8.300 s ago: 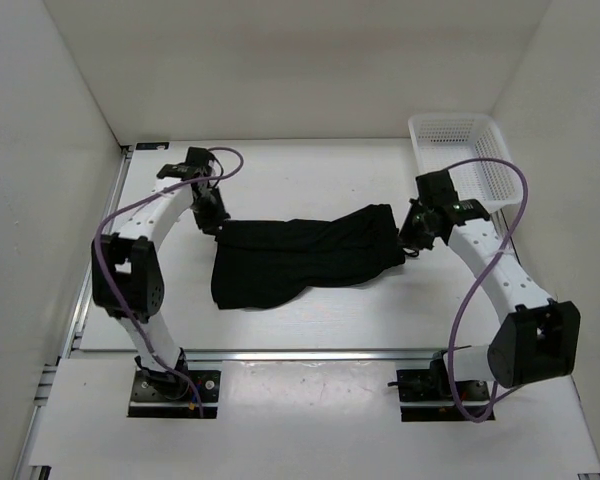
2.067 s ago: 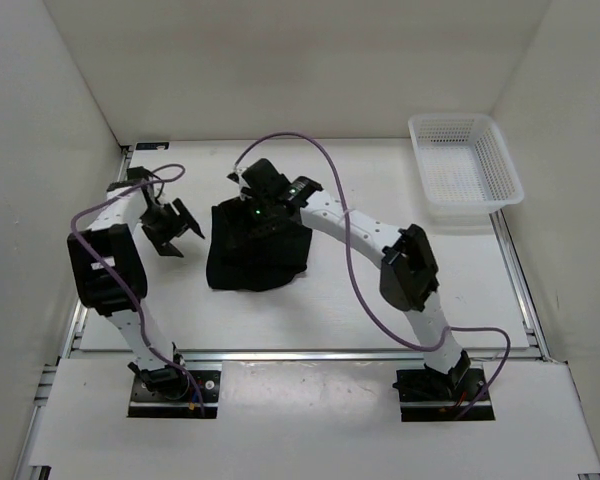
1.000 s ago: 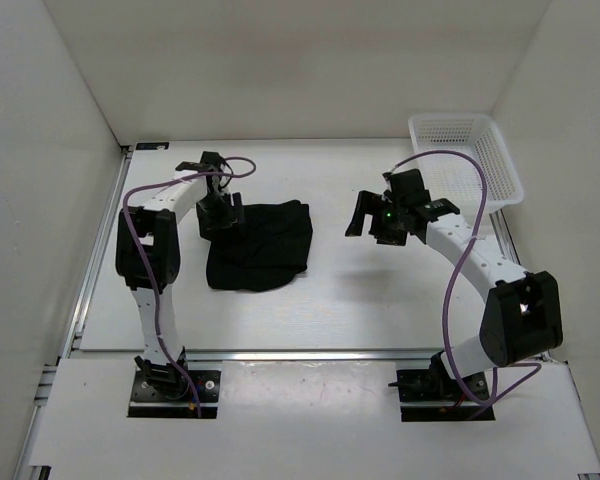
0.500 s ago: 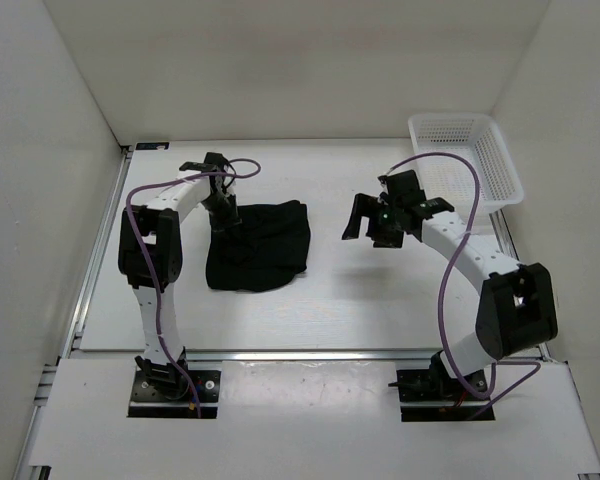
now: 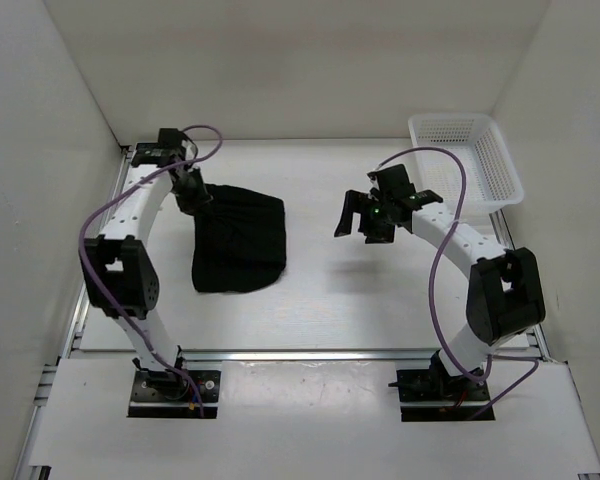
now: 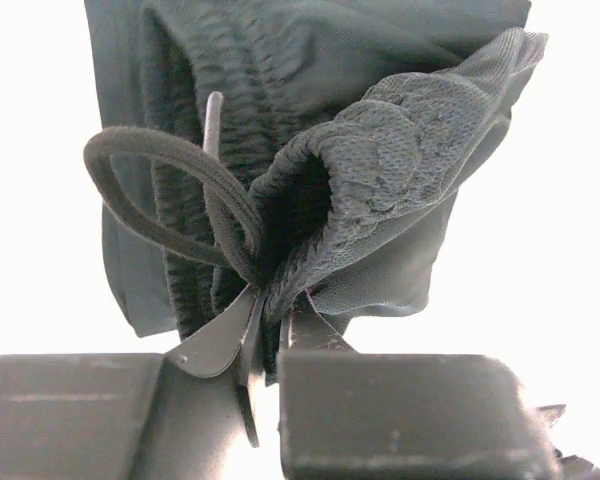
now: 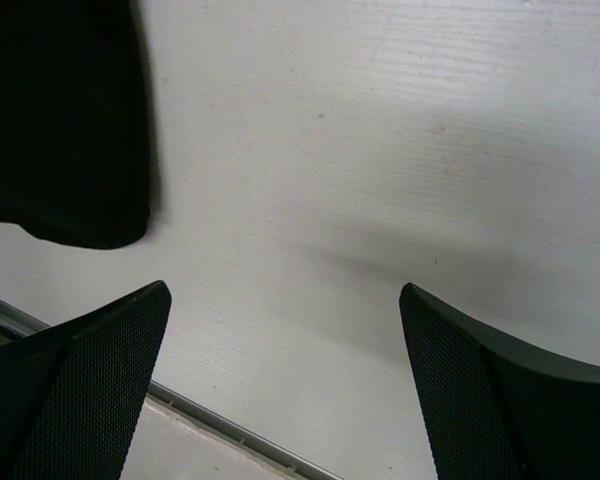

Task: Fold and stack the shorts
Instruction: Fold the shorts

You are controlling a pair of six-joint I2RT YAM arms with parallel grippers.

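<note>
1. Well to the left of the white mesh basket (image 5: 450, 119), across the pale table (image 5: 330, 290), the black shorts (image 5: 238, 240) lie folded into a compact dark bundle. The bundle is about as wide at its far end as at the near edge.
2. The basket sits at the far right corner of the table, close to the right wall.
3. The left gripper (image 5: 190, 190) is at the far left corner of the bundle, on the side farthest from the basket. Its jaws are pressed together on the fabric there.
4. In the left wrist view, the left gripper (image 6: 270, 310) pinches the shorts (image 6: 380, 150) at the gathered waistband (image 6: 400, 130), whose crinkled elastic edge bunches up just beyond the jaws. A looped drawstring (image 6: 160, 190) arcs out to the left of the pinch point, and the rest of the cloth spreads away over the white surface.
5. The right gripper (image 5: 362, 226) hovers between the basket and the shorts, touching neither. It is above bare table, with its fingers spread wide and holding nothing.
6. In the right wrist view, the right gripper (image 7: 283, 295) shows its two mesh-textured fingers (image 7: 90, 380) standing far apart in the lower corners, with only tabletop between them. A rounded corner of the shorts (image 7: 65, 120) fills the upper left, clear of both fingers.
</note>
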